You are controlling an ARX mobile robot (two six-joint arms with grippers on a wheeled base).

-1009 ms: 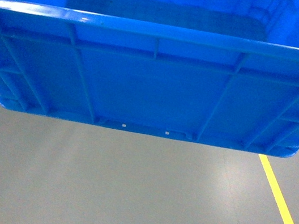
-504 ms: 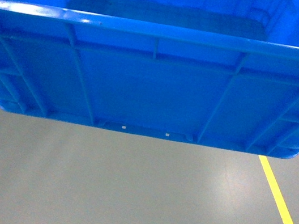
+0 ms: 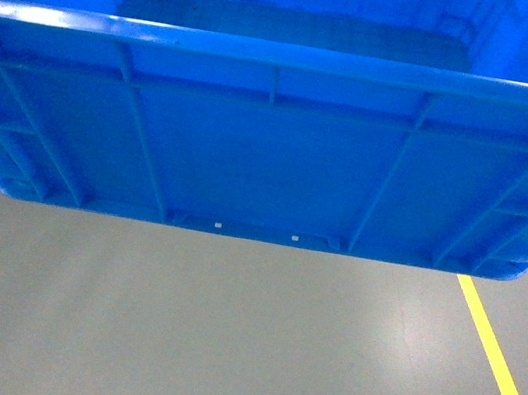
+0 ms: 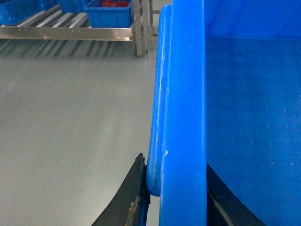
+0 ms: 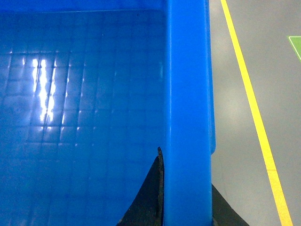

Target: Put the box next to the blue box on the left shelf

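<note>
Both arms are carrying the box [image 3: 272, 148] clear of the floor, the left gripper [image 4: 176, 197] and right gripper [image 5: 186, 197] each clamping an end rim, while the left shelf [image 4: 66, 32] is sitting far off at the left wrist frame's upper left.

The box [image 3: 272, 148] looks like moulded plastic, bright blue and glossy: its thick rim carries a long white highlight, and its inner base, patterned with a fine grid, throws back streaks of light in the right wrist view. The ribbed outer wall is smoother and duller. The floor [image 3: 219, 342] is a grey, smooth coating with a soft sheen, marked by a flat yellow line [image 3: 503, 374]. The left shelf [image 4: 66, 32] has a brushed, shiny metal front lip.
</note>
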